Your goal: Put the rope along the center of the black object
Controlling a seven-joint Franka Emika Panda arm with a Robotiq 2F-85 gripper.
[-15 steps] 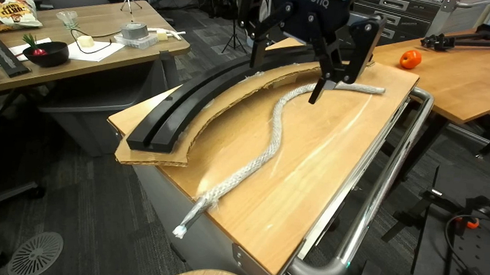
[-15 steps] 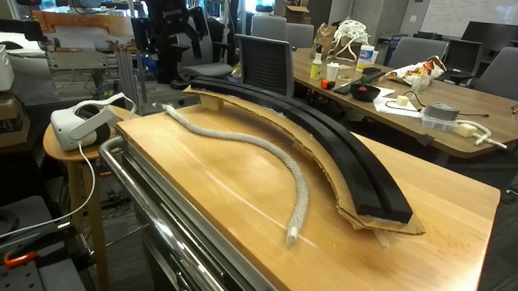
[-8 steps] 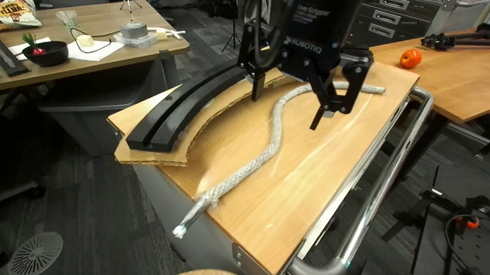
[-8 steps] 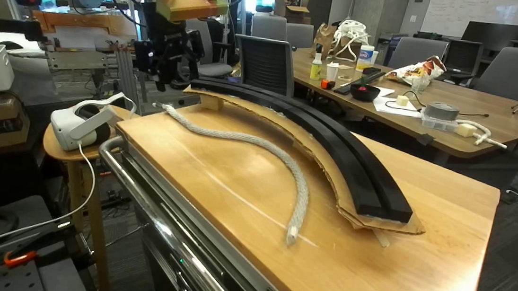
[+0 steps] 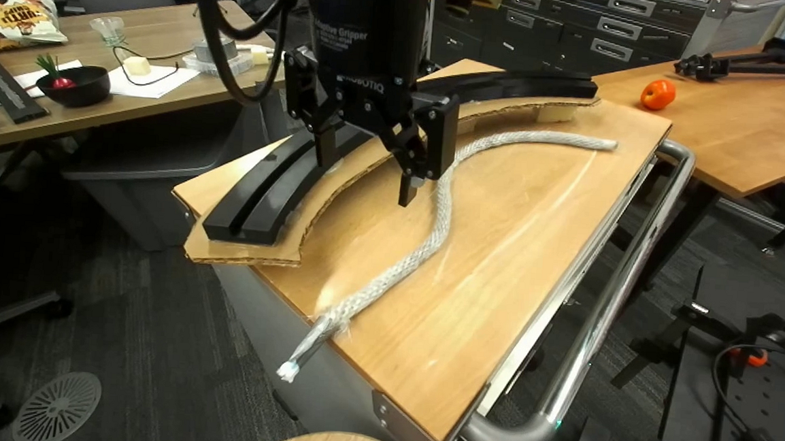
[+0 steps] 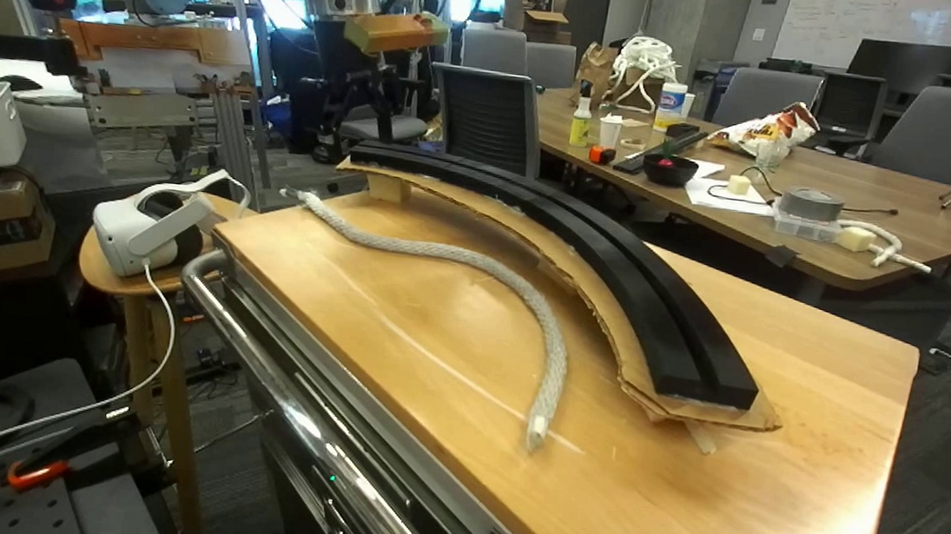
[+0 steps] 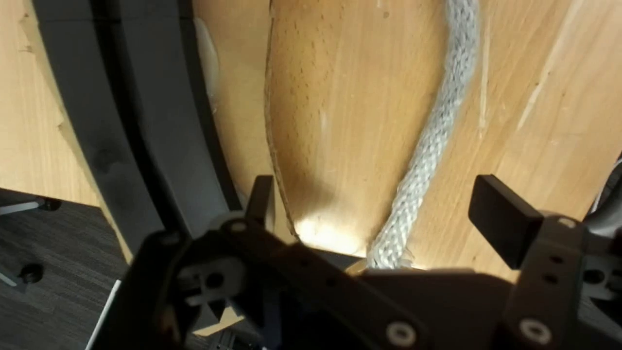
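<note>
Pincer (image 5: pixel 365 180) has shifted across since a second ago, away from the metal rail (image 5: pixel 615 302) and toward the black object (image 6: pixel 641 270). Rope (image 5: pixel 442 210) hasn't moved. Fingers (image 7: pixel 503 218) stand wide apart, nothing gripped; wrist view has the rope running through the gap, which I read as rope below, no contact.

Step in hand looks like approach, first grasp not made. Placement not started: no rope in the groove (image 7: pixel 127 108). Next move, my guess: settle over the stretch near the short edge the rope overhangs, descend, clamp, lift above the cardboard base (image 5: pixel 257 254), lay that end into the black object's matching end, feed the rest along. Cardboard-side finger could clip the cardboard on the way down.

Rope: pale grey braid, lying in a loose S on the surface (image 6: pixel 679 505), between the black object and the long edge with the rail. One end pokes past the short edge, white tip, stray fibres a little behind it; other end sits on the surface, in from the edges. Looks flexible, so expect the trailing part to drag or swing out of line.
</note>
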